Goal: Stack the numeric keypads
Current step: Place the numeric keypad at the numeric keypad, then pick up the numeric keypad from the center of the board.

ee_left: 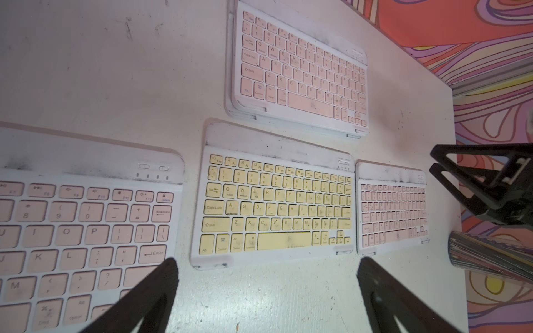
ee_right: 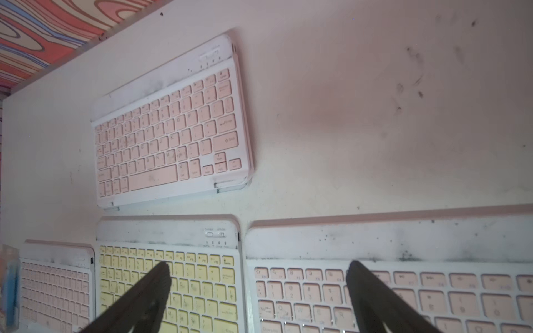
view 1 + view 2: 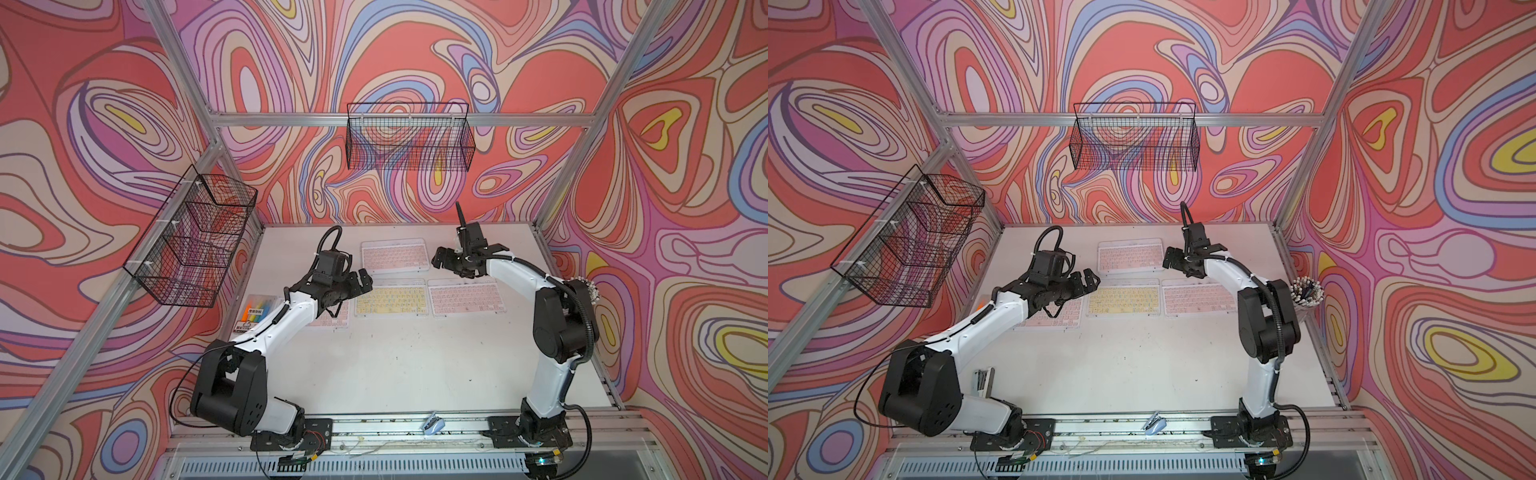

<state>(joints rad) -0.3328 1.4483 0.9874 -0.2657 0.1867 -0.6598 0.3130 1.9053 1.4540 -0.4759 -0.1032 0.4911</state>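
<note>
Both arms bend inward over the tabletop (image 3: 395,365), left hand (image 3: 365,281) and right hand (image 3: 439,257) spread, empty. The yellow keypad (image 3: 390,301) lies between the left pink keypad (image 3: 334,321) and right pink keypad (image 3: 465,297), the far pink keypad (image 3: 392,255) behind

The left arm (image 3: 293,316) and the right arm (image 3: 548,386) both have glossy white link shells joined by bulky matte-black joint housings, and each stands on a black base plate (image 3: 320,428). A ribbed black conduit (image 3: 580,298) runs along the right arm, and a thin black cable (image 3: 176,386) loops beside the left arm's shoulder. The left gripper (image 1: 266,263) has dark tapering fingers (image 1: 150,297) with triangular cut-outs.
</note>
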